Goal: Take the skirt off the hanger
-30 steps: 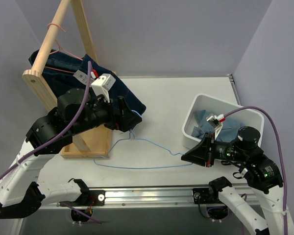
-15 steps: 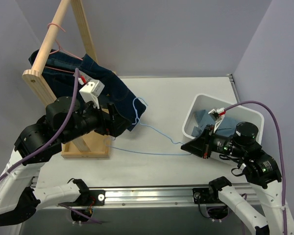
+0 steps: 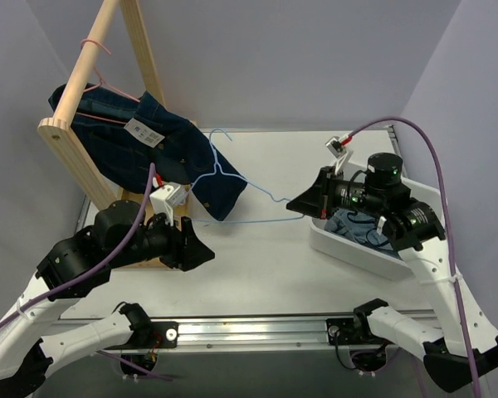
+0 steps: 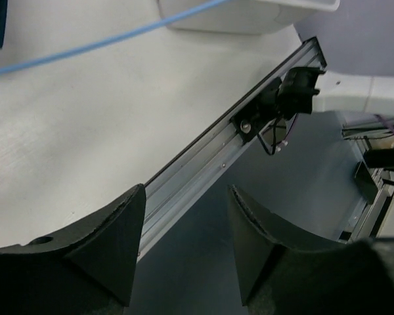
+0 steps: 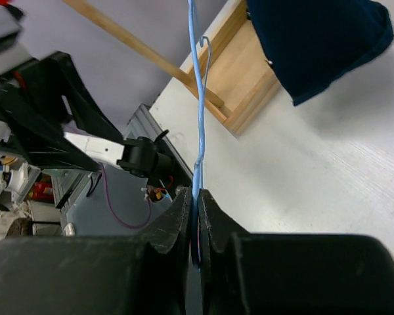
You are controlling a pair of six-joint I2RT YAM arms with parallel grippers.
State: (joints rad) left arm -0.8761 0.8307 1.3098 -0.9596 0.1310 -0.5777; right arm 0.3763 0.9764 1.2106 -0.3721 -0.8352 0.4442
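Observation:
A dark blue denim skirt (image 3: 191,162) hangs off the wooden rack (image 3: 87,162), its lower corner above the table; it also shows in the right wrist view (image 5: 315,46). My right gripper (image 3: 293,205) is shut on one end of a bare light blue wire hanger (image 3: 232,178) and holds it above the table, hook pointing to the back. The wire (image 5: 198,98) runs out from between the shut fingers (image 5: 196,194). My left gripper (image 3: 204,254) is open and empty, over the table near the rack's base (image 4: 184,197). The hanger wire crosses the top of its view (image 4: 105,41).
A white bin (image 3: 349,249) with light blue cloth (image 3: 357,225) stands at the right, under my right arm. A pink hanger (image 3: 108,84) hangs on the rack's rod with denim on it. The metal rail (image 3: 257,327) runs along the table's near edge.
My right gripper has moved the blue hanger toward the back. My left gripper has drawn away from the skirt, down and toward the near edge.

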